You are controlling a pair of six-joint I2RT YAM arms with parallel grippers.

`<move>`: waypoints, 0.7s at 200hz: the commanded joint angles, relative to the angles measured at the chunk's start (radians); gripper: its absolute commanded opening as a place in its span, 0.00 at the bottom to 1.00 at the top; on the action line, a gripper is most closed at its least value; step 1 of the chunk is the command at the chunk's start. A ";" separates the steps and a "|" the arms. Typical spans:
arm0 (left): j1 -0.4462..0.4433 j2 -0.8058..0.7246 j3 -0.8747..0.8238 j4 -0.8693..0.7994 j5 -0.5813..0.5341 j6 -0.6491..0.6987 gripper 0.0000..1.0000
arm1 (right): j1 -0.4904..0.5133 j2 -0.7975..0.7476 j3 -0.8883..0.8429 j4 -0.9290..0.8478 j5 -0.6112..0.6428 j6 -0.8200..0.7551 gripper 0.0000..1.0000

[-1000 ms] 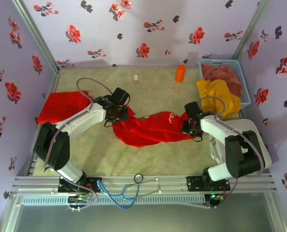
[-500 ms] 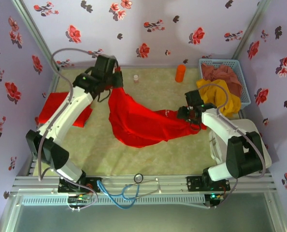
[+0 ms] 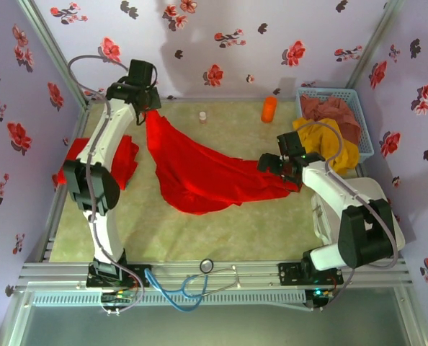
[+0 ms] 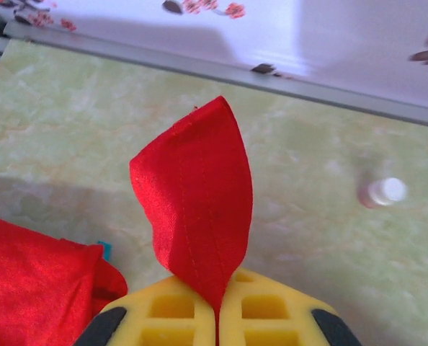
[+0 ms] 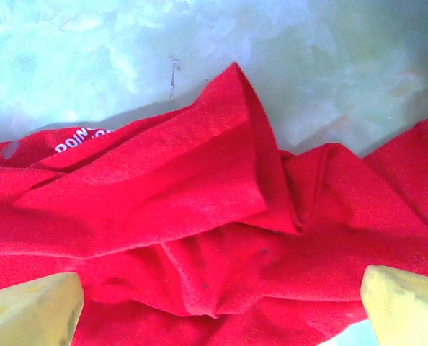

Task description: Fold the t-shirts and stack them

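Red cloth: t-shirt (image 3: 199,176) slung from the far-left corner across the table (image 3: 257,216).
Left gripper (image 4: 216,317): jaws clamped on a hem corner.
Right gripper (image 5: 221,306): jaws wide apart over the rumpled end.
Technique: pinch the matching corner, then pull taut.

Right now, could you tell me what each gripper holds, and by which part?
Left gripper pinches the t-shirt by a hemmed edge; right gripper is open, holding nothing.
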 commanded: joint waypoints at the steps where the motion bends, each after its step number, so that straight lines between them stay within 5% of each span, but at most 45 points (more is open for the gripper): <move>1: 0.050 0.086 0.040 0.024 0.024 0.027 0.11 | -0.004 -0.024 -0.017 -0.029 0.005 -0.019 0.99; 24: 0.081 0.147 0.030 0.038 0.070 0.021 0.24 | -0.006 -0.018 -0.029 -0.029 0.044 -0.008 0.99; 82: 0.074 -0.051 -0.319 0.137 0.138 -0.010 0.53 | -0.021 0.054 -0.020 0.083 0.010 0.006 0.60; 140: 0.023 -0.334 -0.695 0.104 0.225 -0.035 0.57 | -0.040 0.244 0.052 0.140 -0.048 -0.003 0.46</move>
